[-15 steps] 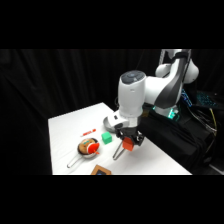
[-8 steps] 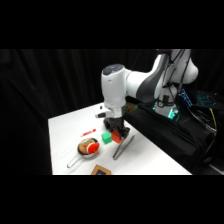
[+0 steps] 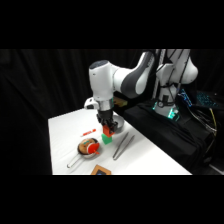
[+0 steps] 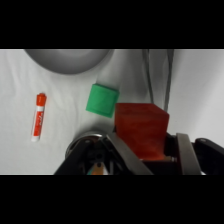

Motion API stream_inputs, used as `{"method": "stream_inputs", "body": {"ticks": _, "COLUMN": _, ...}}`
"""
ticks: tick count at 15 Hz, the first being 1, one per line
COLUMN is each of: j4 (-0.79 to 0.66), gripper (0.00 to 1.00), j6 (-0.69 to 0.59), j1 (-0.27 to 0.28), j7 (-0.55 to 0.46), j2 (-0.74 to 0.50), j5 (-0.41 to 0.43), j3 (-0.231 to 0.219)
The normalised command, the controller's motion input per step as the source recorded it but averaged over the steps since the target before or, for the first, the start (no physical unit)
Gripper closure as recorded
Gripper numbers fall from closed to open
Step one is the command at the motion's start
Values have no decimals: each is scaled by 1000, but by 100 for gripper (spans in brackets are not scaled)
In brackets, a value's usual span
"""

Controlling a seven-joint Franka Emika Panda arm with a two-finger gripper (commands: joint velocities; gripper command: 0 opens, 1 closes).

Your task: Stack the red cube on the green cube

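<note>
Partly hidden red cube (image 4: pixel 141 130) clamped in claw (image 4: pixel 145 150), beside green cube (image 4: pixel 102 100)

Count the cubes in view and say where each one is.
2. The orange-red plain cube is gripped in the tool, above the table. The small bright green cube sits on the white table, beside the red one in the wrist view. The red one appears partly hidden.
</note>
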Motion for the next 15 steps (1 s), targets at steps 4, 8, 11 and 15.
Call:
{"method": "stream_inputs", "body": {"ticks": 4, "j4": 220, "gripper": 72, "j6": -109, "j1": -43, "j7": -83, "j2": 146, "j5": 134, "j3": -28}}
{"method": "stream_inputs", "body": {"ticks": 8, "j4": 211, "gripper": 72, "j6": -82, "j1": -37, "j7": -78, "j2": 147, "j5": 132, "j3": -21}}
{"method": "stream_inputs", "body": {"ticks": 11, "j4": 189, "gripper": 72, "j6": -65, "j1": -39, "j7": -77, "j2": 123, "j5": 132, "j3": -19}}
{"method": "stream_inputs", "body": {"ticks": 15, "j4": 133, "gripper": 72, "j6": -36, "j1": -45, "j7": -88, "j2": 95, "j5": 151, "j3": -12}}
